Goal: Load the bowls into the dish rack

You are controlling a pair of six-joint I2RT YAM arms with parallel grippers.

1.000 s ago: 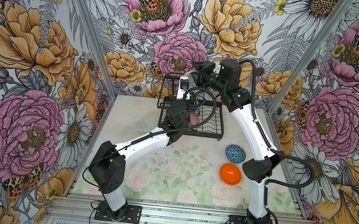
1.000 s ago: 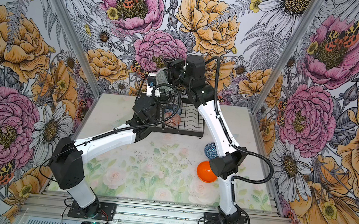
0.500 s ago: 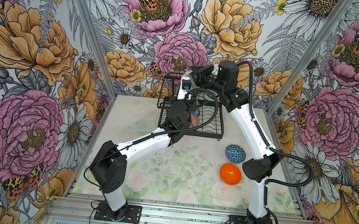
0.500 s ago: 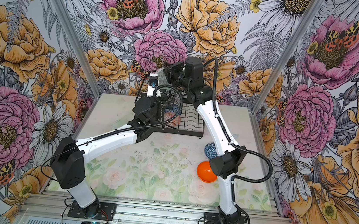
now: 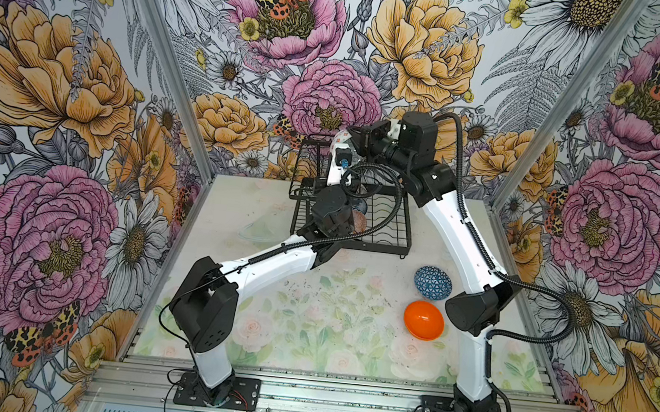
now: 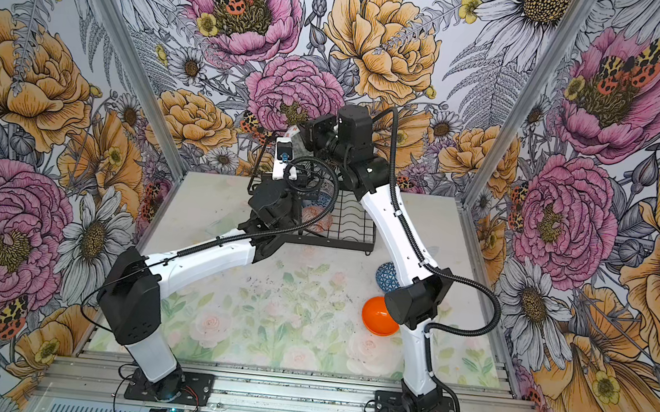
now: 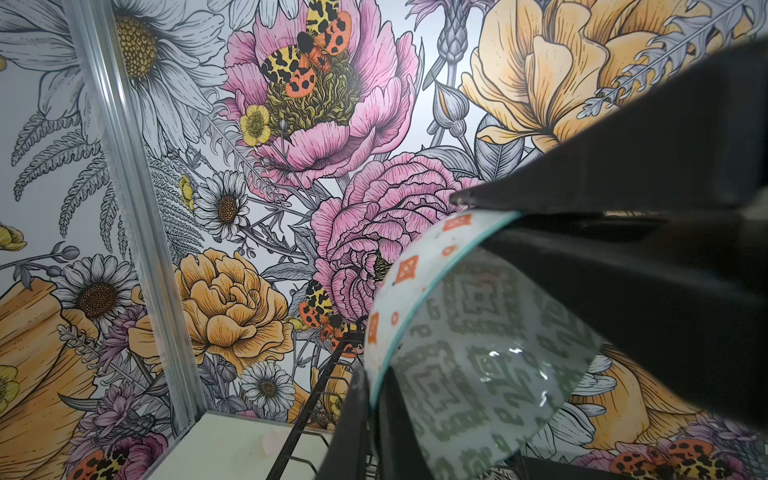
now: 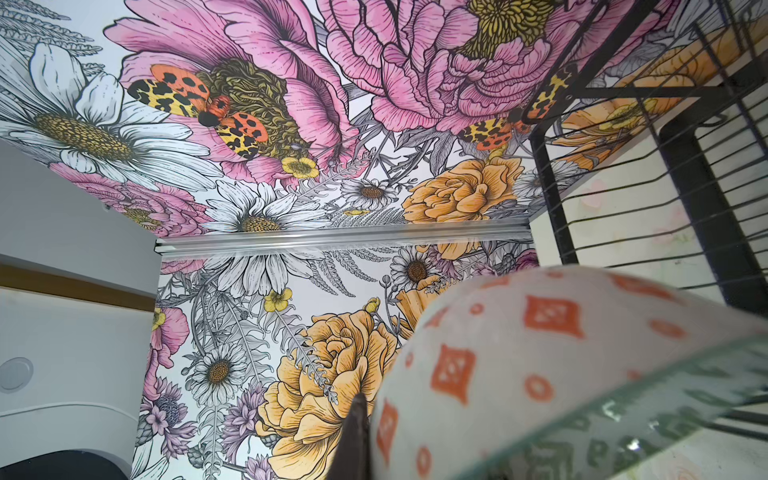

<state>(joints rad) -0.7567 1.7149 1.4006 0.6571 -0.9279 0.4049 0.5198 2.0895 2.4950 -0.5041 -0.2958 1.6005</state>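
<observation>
bowl: orange-diamond bowl hangs on edge in the air, over the raised basket of the dish rack.
left gripper: clamped on its rim.
right gripper: clamped on the opposite rim.
next: I judge one must let go; the base slots lie below, nearer me.

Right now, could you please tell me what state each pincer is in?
The left pincer is shut on the bowl, at its rim.
The right pincer is shut on the same bowl's rim.
</observation>
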